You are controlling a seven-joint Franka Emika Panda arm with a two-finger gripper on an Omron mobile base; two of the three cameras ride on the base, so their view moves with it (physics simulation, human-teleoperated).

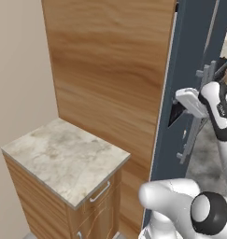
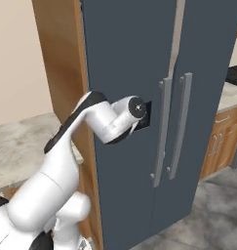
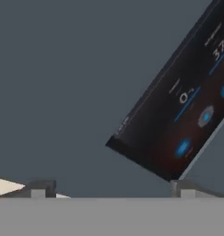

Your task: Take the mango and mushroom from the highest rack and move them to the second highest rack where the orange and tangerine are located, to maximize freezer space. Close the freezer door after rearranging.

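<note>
Hand (image 3: 109, 186) is pressed up close to the left fridge door (image 2: 125, 58), pointing straight at the dark blue-grey panel; fingers (image 3: 39, 188) are spread wide, nothing between them. Hand view has the door's black control display (image 3: 178, 115) just ahead of the tips, tilted across the frame, blue icons lit. Right base view: both doors shut, two vertical grey handles (image 2: 161, 132) side by side at the centre seam, wrist just left of them. Mango, mushroom and racks are behind the closed doors. Left base view: marble-topped counter (image 1: 63, 154) sits beside the wood side panel (image 1: 110, 70).
</note>
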